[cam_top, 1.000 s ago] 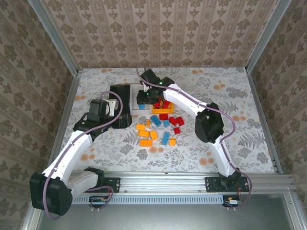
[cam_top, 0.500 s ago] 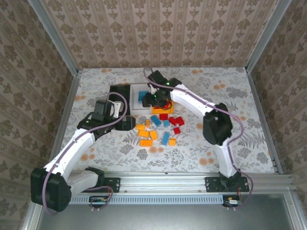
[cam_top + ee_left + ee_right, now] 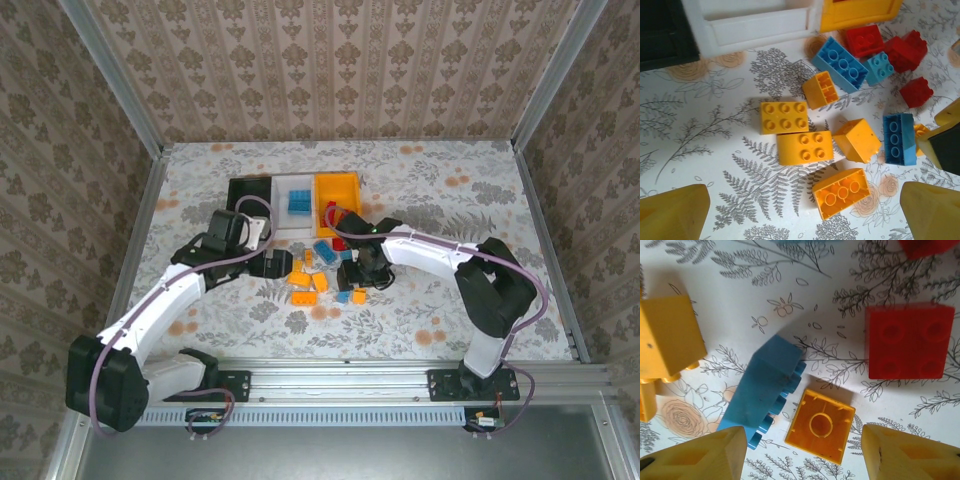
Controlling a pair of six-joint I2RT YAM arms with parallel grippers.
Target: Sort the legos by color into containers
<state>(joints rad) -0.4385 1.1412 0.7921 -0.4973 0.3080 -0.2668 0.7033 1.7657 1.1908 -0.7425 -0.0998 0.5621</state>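
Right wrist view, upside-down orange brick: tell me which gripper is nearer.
Right. The right gripper hovers directly above the upside-down orange brick, jaws open either side; the left gripper hangs off to its left, over other orange bricks.

No legible txt, labels or nos. anywhere.

The left wrist view's top edge cut off the black rectangular plastic bin [image 3: 662, 35], the white plastic bin [image 3: 760, 30] and the orange-yellow plastic bin [image 3: 860, 14]. A small orange studded brick [image 3: 920, 131] showed only a sliver beside a blue studded brick [image 3: 898, 138]. In the right wrist view, the top edge cropped a red studded brick [image 3: 927, 247], the left edge an orange plastic brick [image 3: 667, 335]. From above, the right arm [image 3: 430, 250] covered part of the brick pile [image 3: 315, 278].
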